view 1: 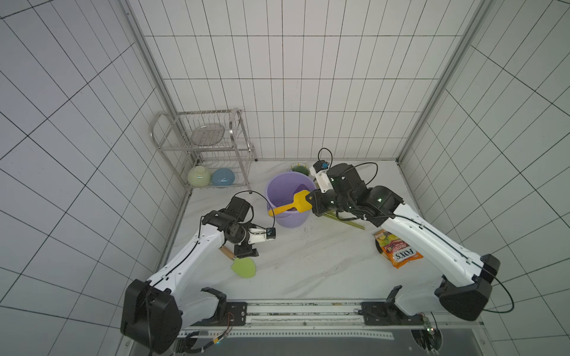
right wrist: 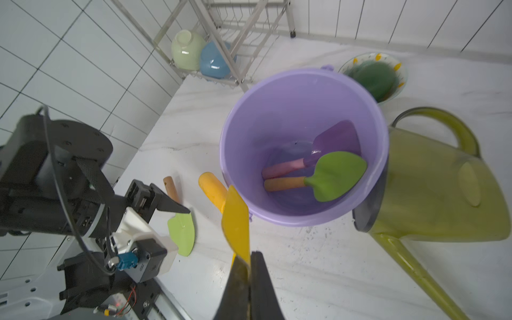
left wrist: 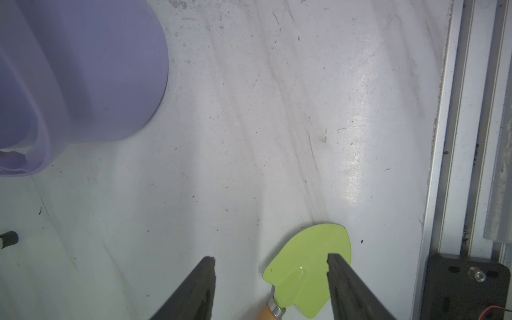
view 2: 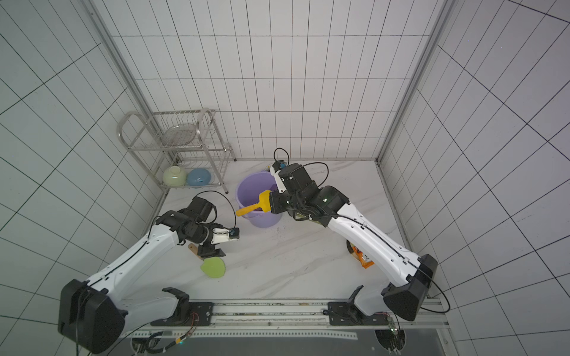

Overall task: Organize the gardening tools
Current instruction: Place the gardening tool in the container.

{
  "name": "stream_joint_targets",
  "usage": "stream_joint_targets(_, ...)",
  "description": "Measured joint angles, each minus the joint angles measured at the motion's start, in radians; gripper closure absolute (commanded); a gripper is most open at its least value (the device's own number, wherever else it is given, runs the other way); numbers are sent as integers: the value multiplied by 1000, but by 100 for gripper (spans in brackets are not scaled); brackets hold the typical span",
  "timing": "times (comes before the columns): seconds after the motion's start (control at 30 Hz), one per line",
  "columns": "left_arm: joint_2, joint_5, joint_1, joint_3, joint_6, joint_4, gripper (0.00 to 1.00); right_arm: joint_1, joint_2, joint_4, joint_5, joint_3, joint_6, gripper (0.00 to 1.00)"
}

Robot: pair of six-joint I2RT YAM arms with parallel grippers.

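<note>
Smooth plastic bucket (right wrist: 277, 116), glossy pale green trowel (left wrist: 307, 266) with seemingly wooden handle, scuffed marble-look tabletop (left wrist: 249, 138)

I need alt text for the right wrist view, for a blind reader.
The right gripper pinches a yellow trowel by its blade, close to a lilac bucket holding a purple trowel and a green trowel. An olive watering can sits beside it.

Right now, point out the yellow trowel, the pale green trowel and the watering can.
yellow trowel (view 1: 301, 202): in a top view, on its blade.
pale green trowel (left wrist: 304, 263): left wrist view, on its blade.
watering can (right wrist: 432, 188): right wrist view, on its body.
</note>
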Motion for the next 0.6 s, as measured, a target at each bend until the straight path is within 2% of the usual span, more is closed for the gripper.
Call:
stream_joint_targets(0.33,-7,-45,0,-18,15,-12,36,-42,61,-101,170,195,-72,100)
stream_joint_targets(0.6,-14,-98,0,-56,19,-11,37,-66,217,-135,179,247,-117,100)
